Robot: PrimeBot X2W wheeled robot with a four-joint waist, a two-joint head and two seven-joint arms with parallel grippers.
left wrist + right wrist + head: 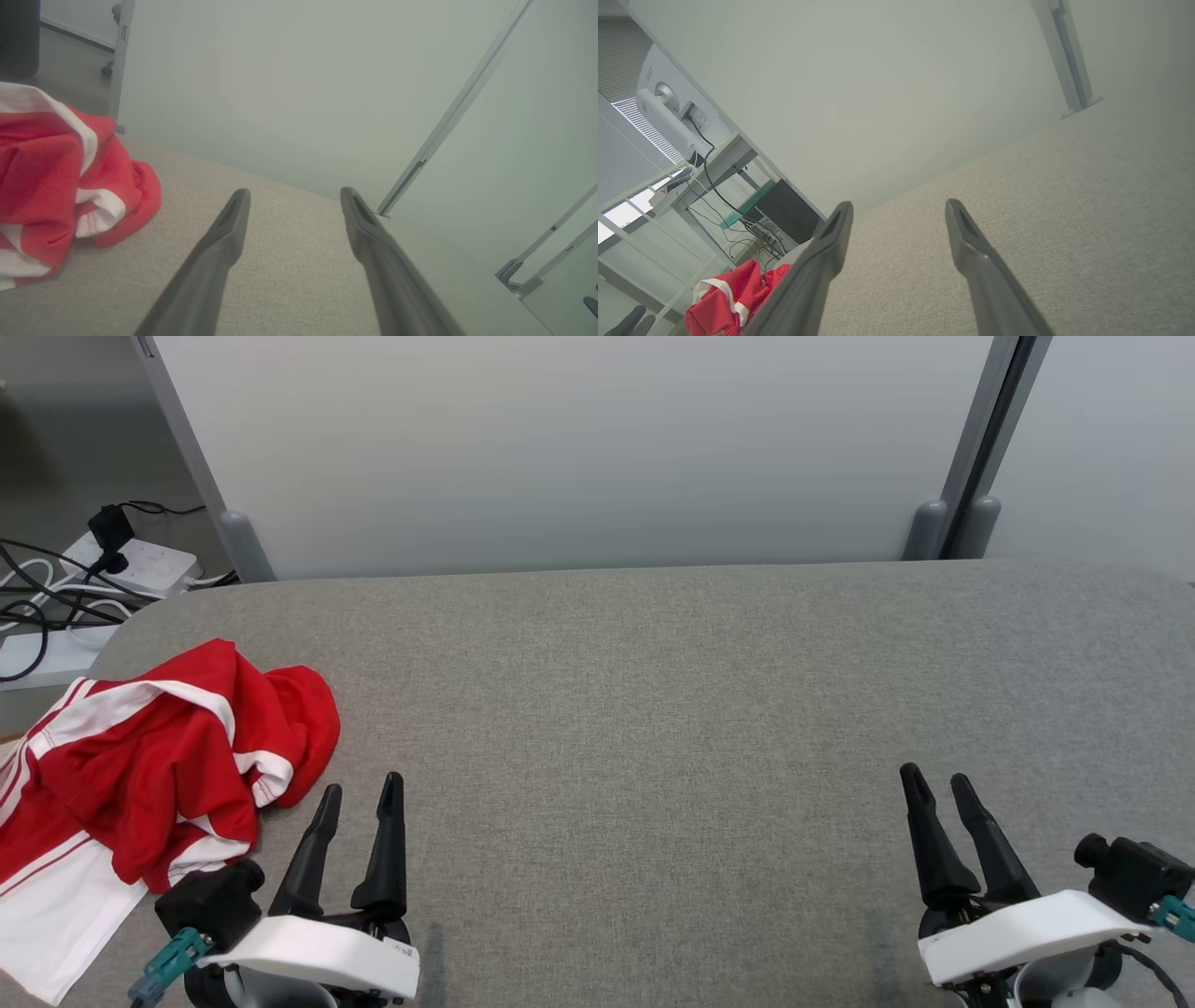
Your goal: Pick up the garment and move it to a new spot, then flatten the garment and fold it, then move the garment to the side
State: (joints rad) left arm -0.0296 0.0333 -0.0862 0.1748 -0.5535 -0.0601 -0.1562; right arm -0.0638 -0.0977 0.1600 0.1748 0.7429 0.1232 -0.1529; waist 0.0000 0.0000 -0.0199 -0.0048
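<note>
Nearest: left hand [362, 784], right hand [935, 775] low in frame, both wide open, holding nothing. Red-white garment [159, 756] bunched lower left on grey bench [653, 709]. Looks soft, light, floppy. Best pinch top fold.

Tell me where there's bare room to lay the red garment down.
Bare grey table runs from the left gripper across to the right gripper and back to the wall panel. The left edge is crowded, where the garment lies crumpled.
</note>
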